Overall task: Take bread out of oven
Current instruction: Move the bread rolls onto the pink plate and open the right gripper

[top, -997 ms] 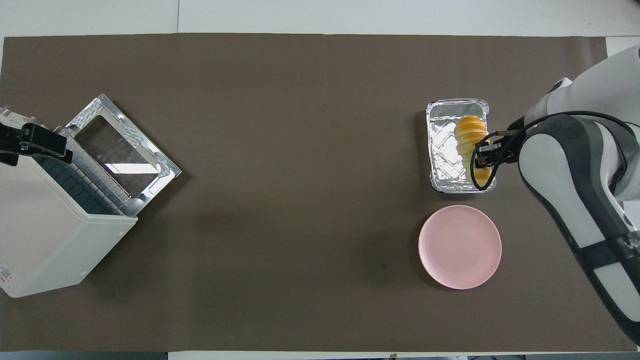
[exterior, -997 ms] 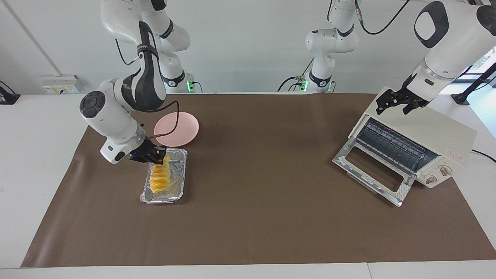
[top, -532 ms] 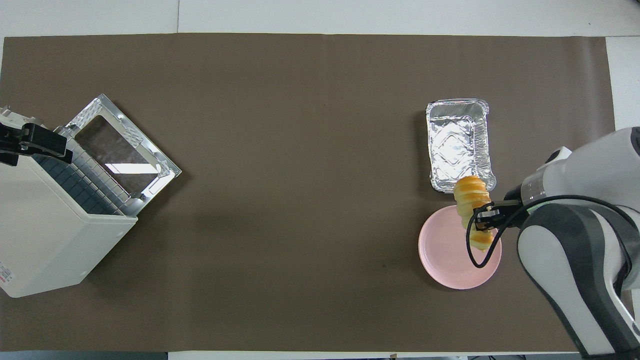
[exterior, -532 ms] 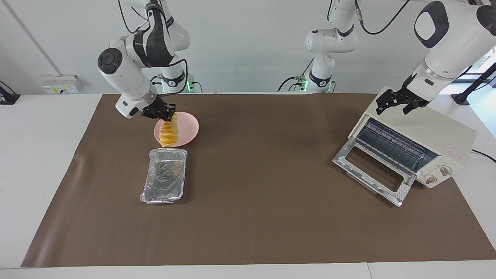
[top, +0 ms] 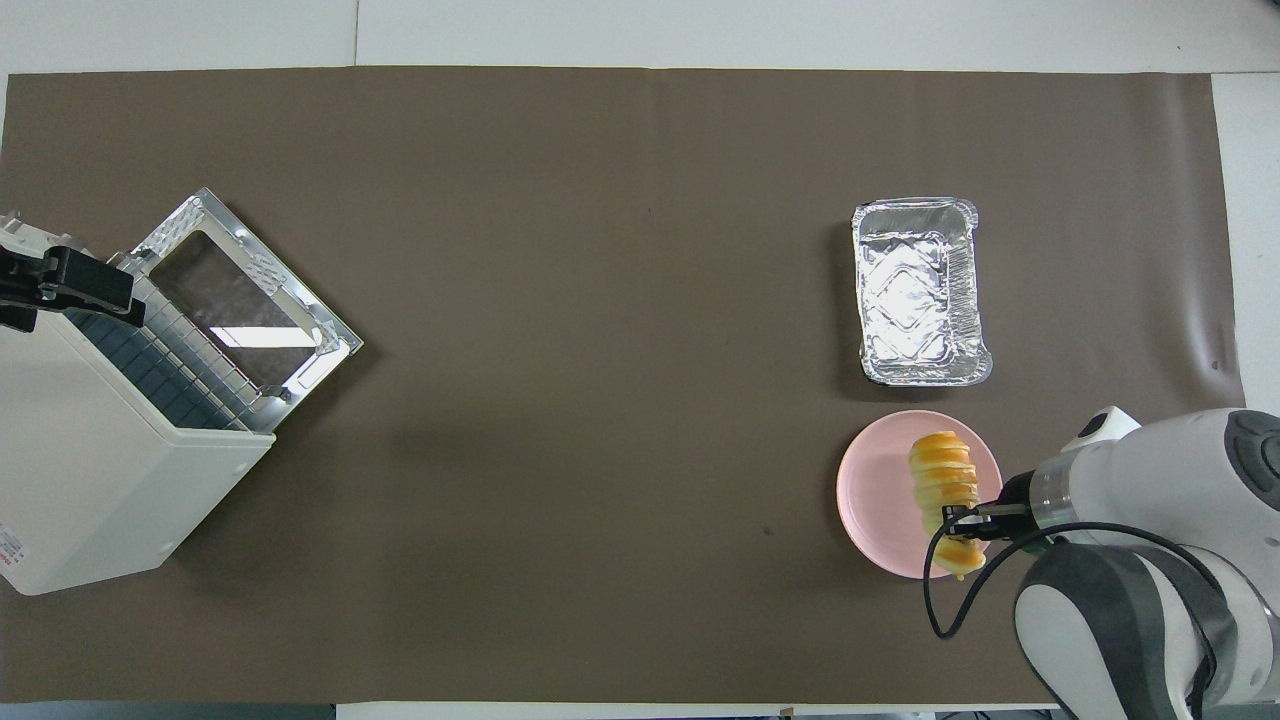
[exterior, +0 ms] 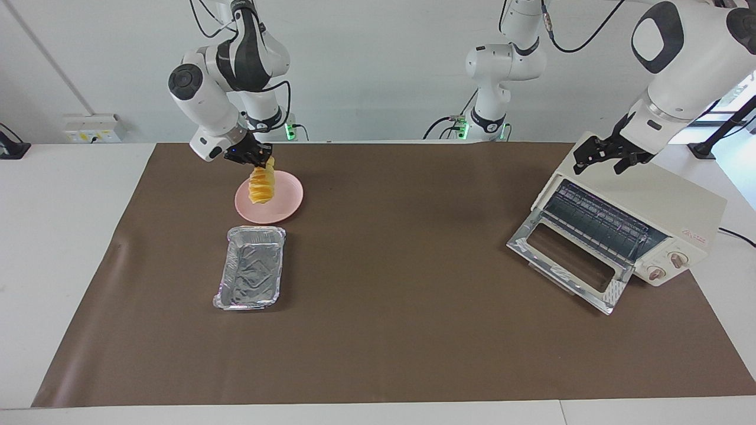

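The golden ridged bread hangs roughly level from my right gripper, which is shut around its middle above the pink plate. I cannot tell whether the loaf touches the plate. At the left arm's end of the table the cream-white oven has its glass door dropped open and its rack bare. My left gripper waits open over the oven's top edge.
The crinkled foil tray lies empty on the brown mat, just farther from the robots than the plate. The oven's open door juts out over the mat.
My right gripper lifted the bread out of the foil tray and carried it toward the robots until it hung over the pink plate. The left arm has not moved.
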`<state>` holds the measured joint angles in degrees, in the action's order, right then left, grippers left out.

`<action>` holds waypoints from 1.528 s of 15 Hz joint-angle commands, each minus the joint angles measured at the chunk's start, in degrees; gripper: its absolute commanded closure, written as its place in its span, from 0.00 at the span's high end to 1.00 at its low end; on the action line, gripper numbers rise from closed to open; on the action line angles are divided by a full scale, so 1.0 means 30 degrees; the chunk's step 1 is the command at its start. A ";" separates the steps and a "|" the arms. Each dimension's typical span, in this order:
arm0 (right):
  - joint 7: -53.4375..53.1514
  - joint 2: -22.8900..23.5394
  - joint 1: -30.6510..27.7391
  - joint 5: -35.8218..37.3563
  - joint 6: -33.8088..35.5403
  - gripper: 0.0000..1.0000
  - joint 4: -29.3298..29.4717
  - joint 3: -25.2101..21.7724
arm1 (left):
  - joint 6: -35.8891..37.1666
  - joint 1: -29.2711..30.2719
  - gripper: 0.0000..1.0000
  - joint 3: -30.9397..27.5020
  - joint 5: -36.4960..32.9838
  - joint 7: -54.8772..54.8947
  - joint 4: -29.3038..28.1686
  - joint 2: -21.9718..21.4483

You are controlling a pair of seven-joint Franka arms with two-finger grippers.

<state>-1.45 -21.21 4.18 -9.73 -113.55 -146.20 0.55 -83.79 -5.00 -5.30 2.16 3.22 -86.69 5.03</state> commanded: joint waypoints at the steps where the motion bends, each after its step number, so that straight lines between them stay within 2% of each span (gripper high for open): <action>1: -0.0396 0.0038 -0.0016 0.0225 -0.2045 0.00 -0.1185 0.0109 | -0.0311 0.0144 1.00 0.0214 -0.0368 -0.0076 -0.0782 -0.0621; 9: -0.0337 0.1326 0.0717 0.0254 -0.4658 0.00 -0.2331 0.0168 | -0.0311 0.0144 1.00 0.0214 -0.0368 -0.0076 -0.0782 -0.0621; 10: -0.0366 0.1503 0.0688 0.0254 -0.4747 0.03 -0.2302 0.0168 | -0.0311 0.0144 1.00 0.0185 -0.0368 -0.0076 -0.0782 -0.0621; 11: -0.0337 0.1620 0.0688 0.0254 -0.4748 0.56 -0.2215 0.0168 | -0.0311 0.0144 1.00 0.0214 -0.0368 -0.0076 -0.0782 -0.0621; 12: -0.0308 0.1767 0.0659 0.0254 -0.4603 1.00 -0.2040 0.0168 | -0.0311 0.0144 1.00 0.0214 -0.0368 -0.0047 -0.0782 -0.0621; 15: -0.0074 0.2061 0.0367 0.0254 -0.3612 1.00 -0.0346 0.0109 | -0.0311 0.0144 1.00 0.0214 -0.0368 -0.0076 -0.0782 -0.0621; 19: 0.0334 0.2559 -0.0803 0.1420 0.0692 1.00 0.4541 0.0109 | -0.0311 0.0144 1.00 0.0185 -0.0368 -0.0076 -0.0782 -0.0621; 21: 0.0658 0.2559 -0.1301 0.1660 0.1633 1.00 0.6564 0.0080 | -0.0311 0.0144 1.00 0.0214 -0.0368 -0.0076 -0.0782 -0.0621; 23: 0.1824 0.3490 -0.1946 0.2329 0.4057 1.00 0.9866 0.0080 | -0.0311 0.0144 1.00 0.0214 -0.0368 -0.0076 -0.0782 -0.0621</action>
<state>0.65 -15.21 0.39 -4.76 -107.83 -126.77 0.51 -83.79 -5.00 -5.30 2.16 3.22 -86.69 5.03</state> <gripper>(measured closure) 0.000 0.000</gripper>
